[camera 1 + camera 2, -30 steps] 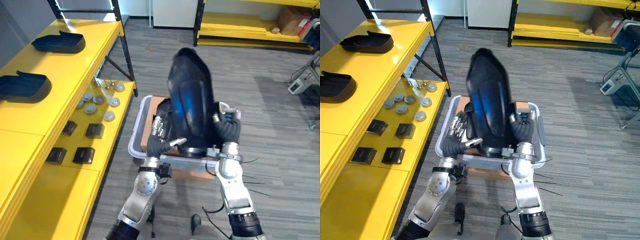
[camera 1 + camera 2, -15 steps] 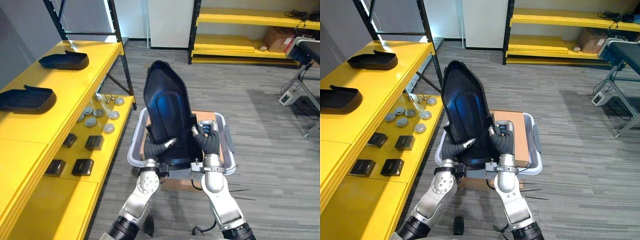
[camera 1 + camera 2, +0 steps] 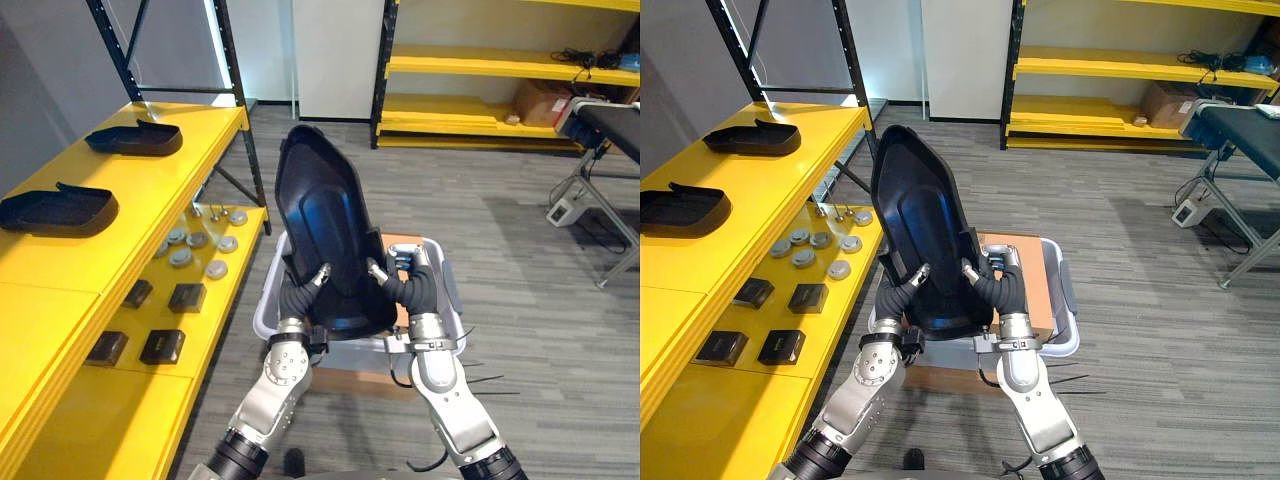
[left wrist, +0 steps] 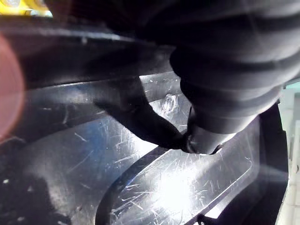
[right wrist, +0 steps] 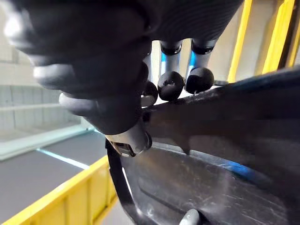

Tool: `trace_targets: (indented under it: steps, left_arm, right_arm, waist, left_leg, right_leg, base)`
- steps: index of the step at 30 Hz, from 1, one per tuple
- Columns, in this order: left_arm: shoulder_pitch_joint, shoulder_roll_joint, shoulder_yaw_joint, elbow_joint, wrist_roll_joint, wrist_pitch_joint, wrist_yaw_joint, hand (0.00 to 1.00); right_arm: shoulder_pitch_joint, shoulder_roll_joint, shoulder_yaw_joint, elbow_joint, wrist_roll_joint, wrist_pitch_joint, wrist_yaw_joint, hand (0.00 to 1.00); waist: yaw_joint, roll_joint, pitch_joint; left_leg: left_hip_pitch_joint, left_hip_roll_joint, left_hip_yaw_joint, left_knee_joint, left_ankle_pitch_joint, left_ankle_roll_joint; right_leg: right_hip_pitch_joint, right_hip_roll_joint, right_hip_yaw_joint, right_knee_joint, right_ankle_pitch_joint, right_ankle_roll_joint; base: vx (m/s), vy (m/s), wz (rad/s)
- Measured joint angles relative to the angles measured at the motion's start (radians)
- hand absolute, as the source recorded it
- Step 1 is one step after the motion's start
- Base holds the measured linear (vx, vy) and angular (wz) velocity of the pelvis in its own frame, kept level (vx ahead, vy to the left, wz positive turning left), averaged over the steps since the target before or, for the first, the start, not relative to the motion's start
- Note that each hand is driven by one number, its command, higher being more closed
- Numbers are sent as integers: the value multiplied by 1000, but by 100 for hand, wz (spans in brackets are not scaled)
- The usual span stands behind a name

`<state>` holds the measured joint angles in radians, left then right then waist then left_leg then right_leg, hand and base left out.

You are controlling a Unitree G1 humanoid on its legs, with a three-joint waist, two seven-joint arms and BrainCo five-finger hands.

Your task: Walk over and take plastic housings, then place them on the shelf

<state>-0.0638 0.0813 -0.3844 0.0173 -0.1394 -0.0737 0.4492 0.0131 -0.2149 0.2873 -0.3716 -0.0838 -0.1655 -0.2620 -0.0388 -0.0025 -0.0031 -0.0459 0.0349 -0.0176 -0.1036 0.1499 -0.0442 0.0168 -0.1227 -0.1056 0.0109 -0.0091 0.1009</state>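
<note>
- Left hand [image 3: 300,296] grips the lower left edge of a large black plastic housing [image 3: 325,235]: its thumb lies on the glossy hollow face and its fingers go behind the rim.
- The right hand [image 3: 406,290] clamps the lower right edge the same way. In the right wrist view its dark fingertips [image 5: 169,85] hook over the rim, and the thumb presses on the inner surface.
- The housing stands nearly upright between the two hands, with its rounded narrow end uppermost and its hollow side turned toward the robot.
- In the left wrist view the scratched, shiny inner face of the housing sits right under the hand's thumb.
- Behind and below the held part a pale grey bin [image 3: 262,316] stands on the grey floor [image 3: 520,230], with a brown cardboard piece [image 3: 1028,268] inside it.
- A yellow shelf [image 3: 70,255] runs along the robot's left.
- On its upper level lie two more housings, one nearer [image 3: 55,208] and one farther [image 3: 133,138], well apart from each other.
- On the lower level there is a cluster of grey round discs [image 3: 190,248], and nearer the robot four small black boxes [image 3: 185,296] in two pairs.
</note>
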Motion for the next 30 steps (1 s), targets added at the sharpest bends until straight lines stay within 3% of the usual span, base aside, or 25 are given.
trace_targets:
  steps: [2, 8, 11, 13, 16, 20, 23, 27, 28, 29, 30]
  left_arm:
    - [6, -3, 10, -11, 13, 1, -13, 100]
    - [105, -40, 157, -99, 43, 0, -33, 100]
    - [156, -47, 227, -117, 53, -1, -34, 100]
    - [209, -49, 267, -156, 54, -5, -35, 100]
    - [242, -46, 276, -176, 53, -21, -43, 100]
    - [264, -48, 279, -182, 32, -33, -106, 100]
    - [306, -54, 277, -223, 31, -35, -125, 100]
    - [320, -81, 268, -281, 23, -48, -143, 100]
    - [317, -94, 255, -295, 23, -48, -144, 100]
    - [316, -98, 250, -301, 23, -48, -145, 100]
    - [315, -106, 248, -304, 23, -52, -144, 100]
  right_arm:
    - [-1, 3, -80, -42, 20, -24, 2, 0]
    - [49, 39, -525, -30, 127, -104, -46, 0]
    - [128, 51, -666, 163, 170, -95, -86, 0]
    - [189, 52, -722, 395, 177, -58, -84, 0]
    - [225, 53, -768, 701, 237, -23, -63, 0]
    - [268, 97, -799, 1186, 289, 31, 25, 0]
    - [272, 136, -798, 1329, 309, 65, 53, 0]
    - [273, 206, -709, 1345, 310, 96, 72, 0]
    - [268, 214, -703, 1329, 310, 95, 71, 0]
    - [261, 223, -702, 1331, 309, 94, 71, 0]
    - [253, 220, -700, 1331, 308, 95, 71, 0]
  waist:
    - [0, 0, 0]
    - [-12, 0, 0]
    - [-17, 2, -1]
    - [-28, 5, -2]
    - [-29, 12, -6]
    - [-25, 32, 5]
    - [-24, 41, 12]
    - [1, 32, 64]
    - [-1, 31, 76]
    - [0, 10, 86]
    - [2, 0, 99]
  left_leg:
    - [0, 0, 1, 0, 0, 0]
    - [1, 0, 0, 0, 0, 1]
    - [1, 0, -2, 0, -1, 0]
    - [-2, -1, -7, 0, -6, -5]
    - [-3, 2, -12, 0, -10, -4]
    - [2, 1, -37, 0, -11, -3]
    - [5, 0, -42, 1, -15, -4]
    - [-66, -7, -78, 78, -33, -1]
    - [-118, -9, -55, 113, -76, 38]
    - [-135, -14, 0, 132, -105, 85]
    - [-177, 5, 128, 213, -128, 117]
  right_leg:
    - [1, 0, 0, 0, 0, 0]
    - [0, 0, -1, 0, -1, 0]
    - [0, 2, -4, 0, -3, -2]
    - [0, 2, -7, 0, -5, -3]
    - [11, 0, -8, -2, -4, -3]
    - [31, -1, -35, 9, -18, -1]
    - [31, 0, -45, 43, -44, 0]
    - [7, -12, -145, 149, -104, 2]
    - [4, -31, -226, 172, -117, 2]
    - [1, -71, -282, 172, -123, -5]
    - [0, -97, -345, 195, -134, -8]
  base:
    - [0, 0, 0]
    - [0, 0, 0]
    - [0, 0, 0]
    - [0, 0, 4]
    - [0, 0, 9]
    - [1, -16, 19]
    - [-32, -29, 14]
    - [-40, -24, 80]
    - [-97, -32, 188]
    - [-91, 15, 205]
    - [-17, 42, 204]
